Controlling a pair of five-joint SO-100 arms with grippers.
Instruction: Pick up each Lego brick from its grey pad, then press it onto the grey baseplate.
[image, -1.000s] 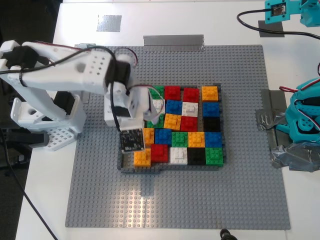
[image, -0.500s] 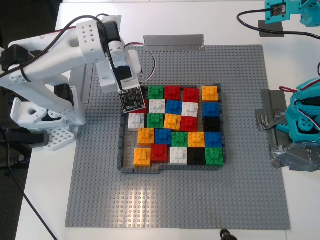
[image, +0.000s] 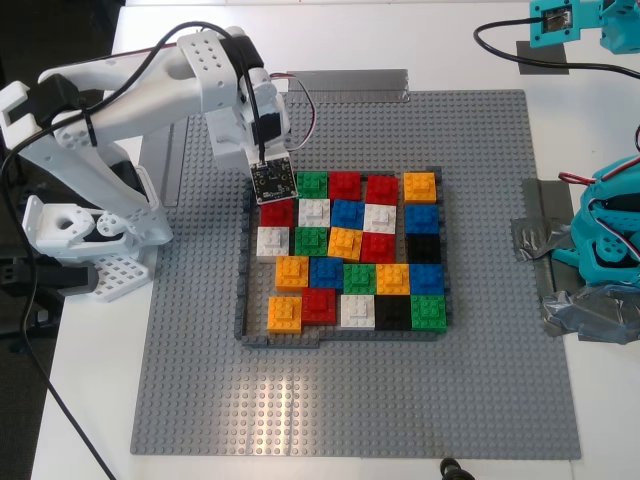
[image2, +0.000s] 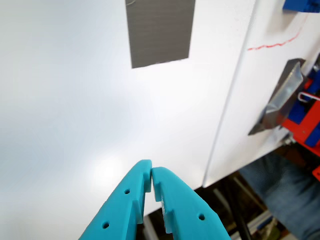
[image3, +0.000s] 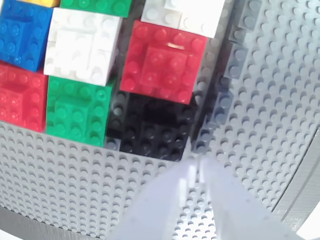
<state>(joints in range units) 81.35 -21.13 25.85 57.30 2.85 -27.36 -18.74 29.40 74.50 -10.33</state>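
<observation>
our second gripper, jaws together and empty, hangs over the mosaic's black corner brick on the grey baseplate; our first gripper, also closed, faces white table with a grey tape patch; an orange lego brick sits in the mosaic.

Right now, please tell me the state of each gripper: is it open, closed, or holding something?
My first gripper: closed, holding nothing, above the white table.
My second gripper: closed, holding nothing, above the grey baseplate near a black brick.

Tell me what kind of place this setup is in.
Most likely a robotics lab bench or hobby workshop. A white table carries a big grey baseplate with a coloured brick mosaic, a white arm and a teal arm stand at opposite edges, and tape patches mark spots.
</observation>
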